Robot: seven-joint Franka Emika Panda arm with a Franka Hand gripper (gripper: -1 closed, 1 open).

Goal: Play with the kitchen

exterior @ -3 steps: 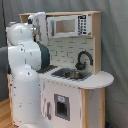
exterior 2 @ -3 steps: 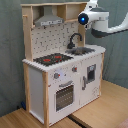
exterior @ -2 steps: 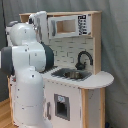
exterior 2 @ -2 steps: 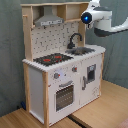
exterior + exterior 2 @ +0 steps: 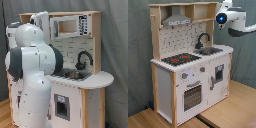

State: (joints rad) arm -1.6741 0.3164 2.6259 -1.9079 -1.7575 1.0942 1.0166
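The toy kitchen (image 5: 188,75) is white and light wood. In the second exterior view it shows a red-ringed black hob (image 5: 180,59), a grey sink (image 5: 210,50), a black tap (image 5: 203,39), an oven door (image 5: 192,95) and a hood (image 5: 177,20). In the first exterior view I see the tap (image 5: 83,58), the sink (image 5: 75,75) and the upper shelf (image 5: 70,25). My gripper (image 5: 42,21) is up at the kitchen's top corner, level with the shelf. In the second exterior view the wrist (image 5: 223,17) hangs beside the top right corner, with a blue light on it.
The arm's bulky white body (image 5: 32,65) hides the kitchen's left half in the first exterior view. A grey curtain (image 5: 138,50) hangs behind. The kitchen stands on a wooden floor (image 5: 228,112).
In the first exterior view the arm's elbow has swung rightward and nearer, covering more of the kitchen. In the second exterior view the wrist has shifted to the right.
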